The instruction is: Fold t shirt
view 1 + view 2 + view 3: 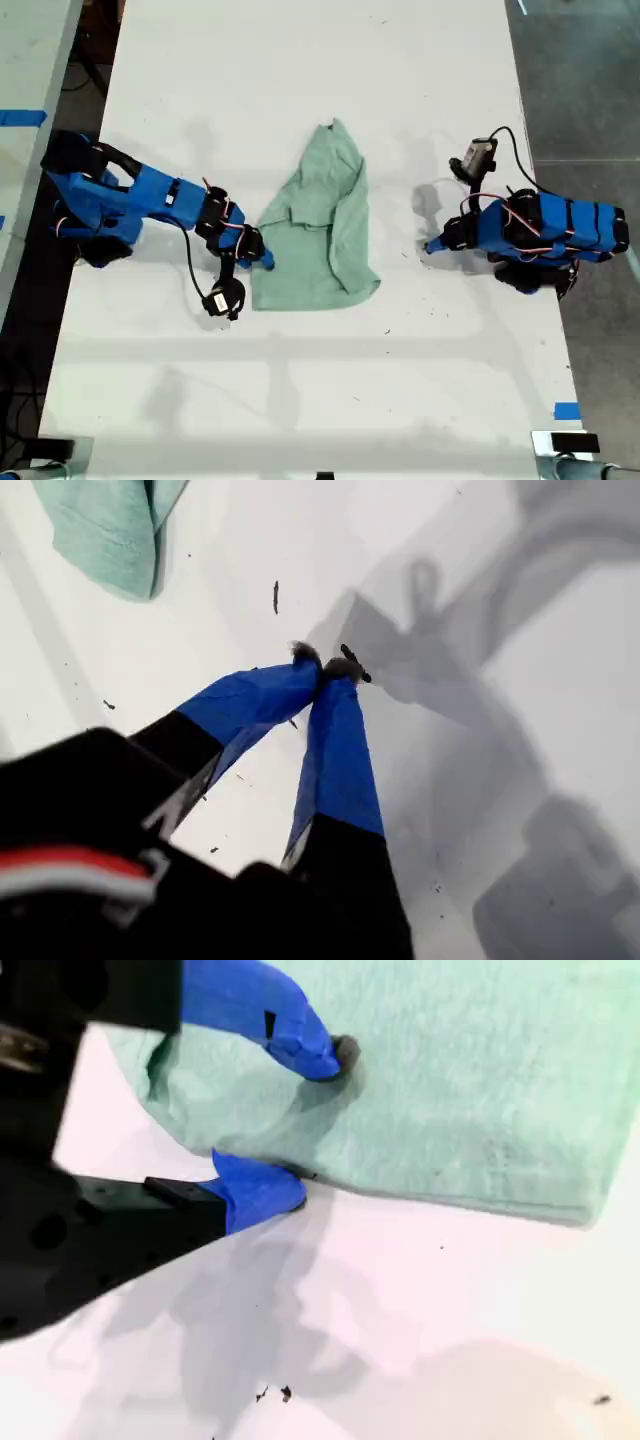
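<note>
The pale mint-green t shirt [320, 225] lies rumpled and partly folded over itself in the middle of the white table [300, 400]. My second gripper [265, 258] reaches in from the exterior view's left and is open at the shirt's lower left edge. In the second wrist view the second gripper [318, 1125] has one blue fingertip [330, 1055] resting on the t shirt [480, 1080] and the other at the hem on the table. My first gripper [430, 247], on the exterior view's right, is shut on nothing [325, 668] and stands apart from the t shirt [110, 530].
A strip of blue tape [566, 410] marks the table's near right edge in the exterior view. Grey floor lies beyond that edge. Another surface with blue tape [20, 117] stands at the exterior view's left. Small dark specks [276, 596] dot the table.
</note>
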Robot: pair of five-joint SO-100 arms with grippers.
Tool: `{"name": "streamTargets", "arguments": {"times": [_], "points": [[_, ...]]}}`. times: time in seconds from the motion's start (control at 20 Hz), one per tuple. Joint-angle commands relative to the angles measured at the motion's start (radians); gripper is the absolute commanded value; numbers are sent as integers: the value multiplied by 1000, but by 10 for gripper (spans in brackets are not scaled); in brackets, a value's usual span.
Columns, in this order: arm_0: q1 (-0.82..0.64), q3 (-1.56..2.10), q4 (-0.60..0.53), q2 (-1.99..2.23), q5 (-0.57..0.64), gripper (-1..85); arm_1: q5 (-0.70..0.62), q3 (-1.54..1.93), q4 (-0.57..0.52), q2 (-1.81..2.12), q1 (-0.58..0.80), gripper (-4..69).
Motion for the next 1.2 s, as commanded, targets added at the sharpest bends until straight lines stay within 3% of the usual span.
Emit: {"name": "streamTargets", "arguments": {"times": [0.0,0.1,0.35,0.55,0.75,1.15], "points": [[-26,-57,20,-3,-20,131,-2,41,-15,11,6,16],[-34,-60,31,-5,-25,0,-2,41,-15,11,6,16],[-32,-164,132,-15,-17,0,-2,41,-15,11,6,16],[-12,-456,325,-52,12,0,-2,41,-15,11,6,16],[-9,-974,534,-261,78,0,0,41,-15,11,6,16],[-115,-1071,318,-382,225,23,-3,41,-15,11,8,16]]}}
